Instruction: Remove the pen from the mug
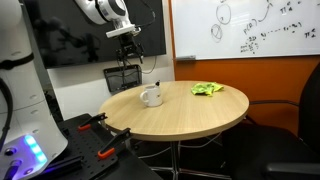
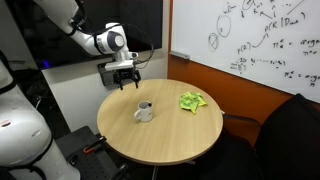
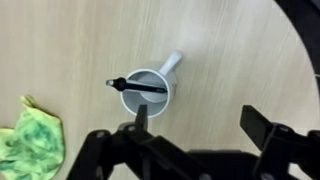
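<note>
Wrist view, pen (image 3: 138, 87) across mouth of mug (image 3: 152, 103), just past one of the wide-spread fingers (image 3: 262, 128)

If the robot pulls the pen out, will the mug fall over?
Probably not. The pen looks thin and stiff and rests loosely against the rim, so it should lift out easily. The white mug stands upright on the flat table and looks wide, so tipping seems unlikely.

mug (image 3: 146, 92): 1 | pen (image 3: 137, 87): 1 | green cloth (image 3: 33, 140): 1 | round table (image 2: 190, 140): 1
</note>
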